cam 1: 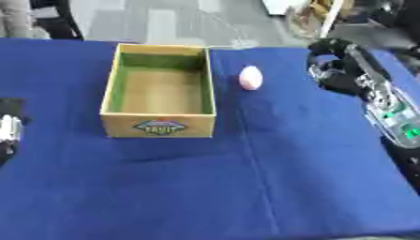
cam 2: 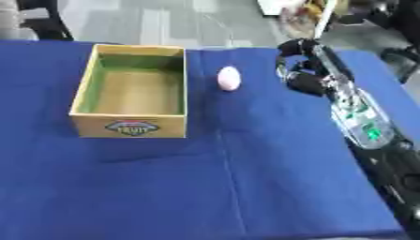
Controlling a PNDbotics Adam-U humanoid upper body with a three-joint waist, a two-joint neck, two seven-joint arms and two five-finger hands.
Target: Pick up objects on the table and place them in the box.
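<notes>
This looks like a lab or test room. A table draped in plain dark blue cloth (cam 1: 246,187) serves as a staged work surface, grey tiled flooring (cam 1: 164,21) stretches behind it, and dark chair or equipment legs (cam 1: 57,18) stand at the far edge.

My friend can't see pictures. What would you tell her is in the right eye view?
A pink egg-shaped object lies on a blue tablecloth, just right of an open, empty cardboard box. The robot's right hand hovers to the object's right, apart from it.
</notes>
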